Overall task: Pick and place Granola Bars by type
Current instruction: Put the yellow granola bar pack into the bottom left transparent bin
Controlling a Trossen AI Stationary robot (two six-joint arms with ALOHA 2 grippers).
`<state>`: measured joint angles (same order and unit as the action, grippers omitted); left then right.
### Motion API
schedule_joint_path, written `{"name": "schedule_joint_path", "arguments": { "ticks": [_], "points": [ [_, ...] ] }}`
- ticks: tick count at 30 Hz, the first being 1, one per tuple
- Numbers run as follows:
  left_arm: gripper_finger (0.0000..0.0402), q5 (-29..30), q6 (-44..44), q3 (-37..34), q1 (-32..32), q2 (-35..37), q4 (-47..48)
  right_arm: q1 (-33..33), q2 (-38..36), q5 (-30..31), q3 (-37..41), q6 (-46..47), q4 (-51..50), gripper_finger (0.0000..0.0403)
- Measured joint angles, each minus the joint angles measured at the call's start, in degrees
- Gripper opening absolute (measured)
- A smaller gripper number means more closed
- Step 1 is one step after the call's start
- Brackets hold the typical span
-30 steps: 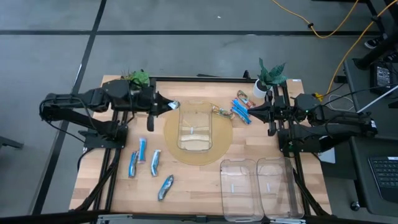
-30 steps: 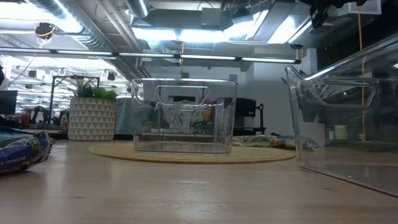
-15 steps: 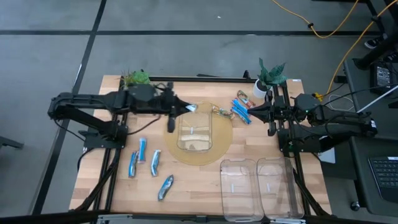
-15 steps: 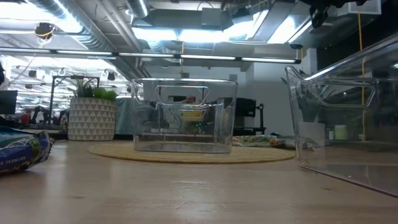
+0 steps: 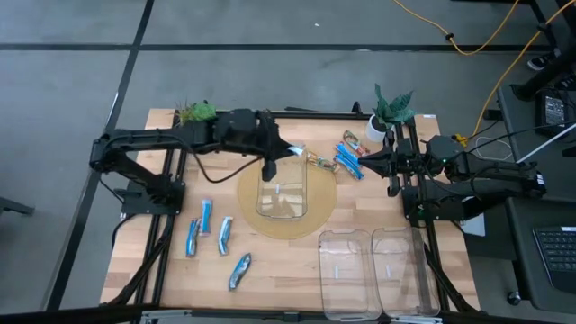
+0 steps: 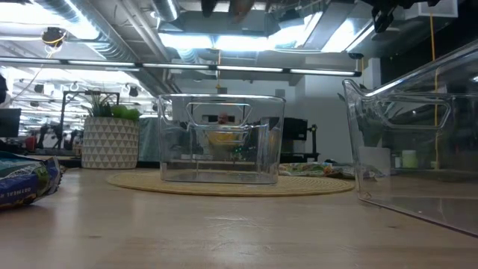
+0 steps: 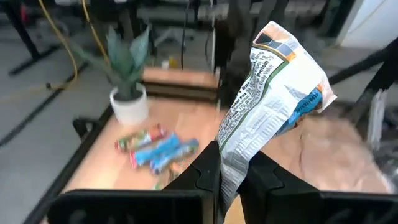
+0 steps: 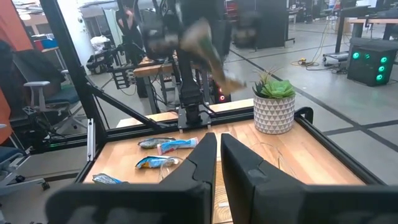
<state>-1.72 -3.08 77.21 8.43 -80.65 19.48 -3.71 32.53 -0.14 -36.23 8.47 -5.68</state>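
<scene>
My left gripper (image 5: pixel 286 155) is shut on a silver granola bar with orange and blue print (image 7: pixel 273 81), above the far end of a clear bin (image 5: pixel 282 184) that stands on a round mat. It shows blurred at the top of the low view (image 6: pixel 231 7). Several blue-and-silver bars (image 5: pixel 216 236) lie flat on the table's left. More blue and multicoloured bars (image 5: pixel 348 155) lie at the far right, just in front of my right gripper (image 5: pixel 364 160), which is shut and empty. One multicoloured bar (image 5: pixel 319 162) lies on the mat beside the bin. My left gripper pinches the bar's wrapper by one end (image 7: pixel 231 155) between its two fingers. The fingers come from the table's left, about level. The rest of the bar sticks out beyond the fingertips, lifted clear above the bin.
Two more clear bins (image 5: pixel 346 270) (image 5: pixel 400 270) stand side by side at the near right; one fills the right of the low view (image 6: pixel 418 149). Potted plants stand at the far left (image 5: pixel 198 112) and far right (image 5: pixel 391 108). Bare wood lies in the near middle.
My left gripper has carried the bar toward the table's right edge, from near the far left plant to above the far end of the bin on the mat. It has stayed shut on the bar. My right arm has kept still.
</scene>
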Motion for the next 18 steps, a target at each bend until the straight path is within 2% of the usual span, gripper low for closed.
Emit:
{"name": "schedule_joint_path", "arguments": {
  "ticks": [5,18],
  "points": [
    [0.0026,0.2,-0.7,0.0,0.4,-3.4,5.6,0.0,0.0,0.0,0.0,0.2,-0.1,0.0028],
    [0.0026,0.2,-0.5,0.0,0.3,-13.6,8.5,0.0,0.0,0.0,0.0,0.3,-0.2,0.0028]
  ]
}}
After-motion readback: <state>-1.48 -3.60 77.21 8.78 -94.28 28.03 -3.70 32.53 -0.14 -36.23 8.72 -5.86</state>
